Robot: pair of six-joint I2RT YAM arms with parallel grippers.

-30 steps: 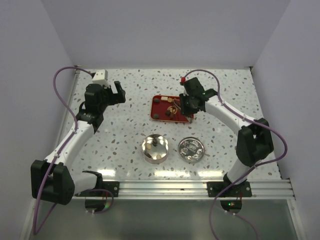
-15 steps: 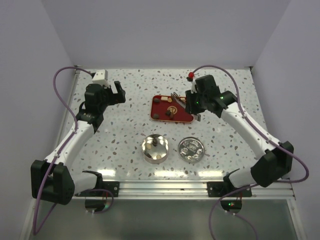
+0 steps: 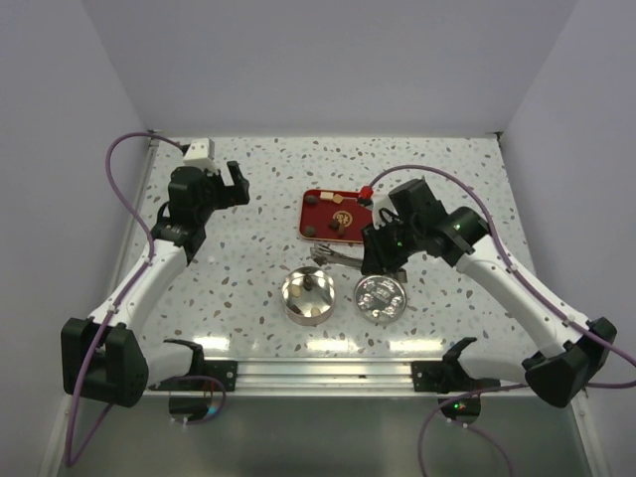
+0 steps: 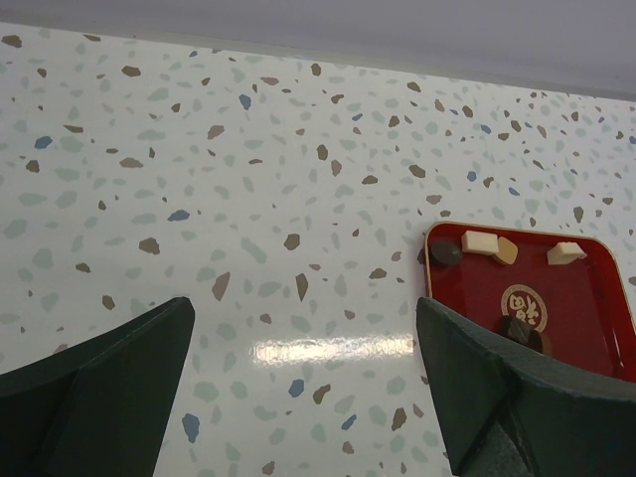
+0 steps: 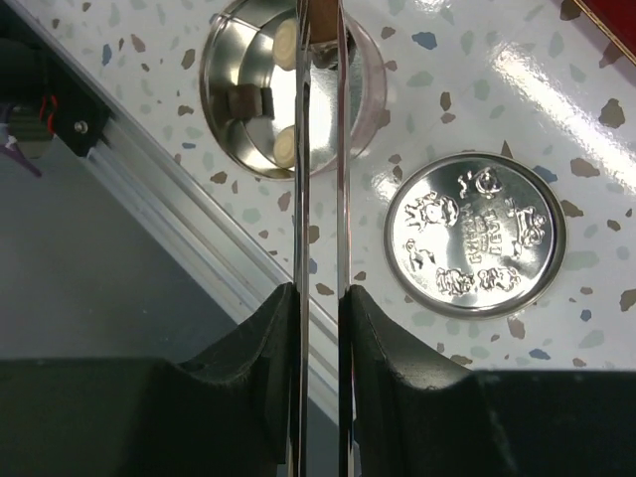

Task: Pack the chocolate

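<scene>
My right gripper (image 3: 375,260) (image 5: 318,294) is shut on a pair of shiny metal tongs (image 5: 320,179) (image 3: 335,258). Their tips reach over the far rim of the open round tin (image 5: 234,60) (image 3: 306,296). A small brown chocolate (image 5: 321,20) shows between the tips. Inside the tin lie cream and brown pieces (image 5: 284,147). More chocolate rests on the red tray (image 3: 320,221) (image 4: 586,298): cream squares (image 4: 480,241) and dark rounds (image 4: 445,253). My left gripper (image 3: 225,185) (image 4: 303,343) hangs open over bare table, left of the tray.
The tin's embossed lid (image 3: 380,296) (image 5: 475,236) lies flat on the table just right of the tin. An aluminium rail (image 3: 328,373) runs along the near edge. White walls close in the speckled table at the back and both sides.
My right arm has swung from the red tray toward the near side, carrying the tongs to the tin. The left arm has not moved.
</scene>
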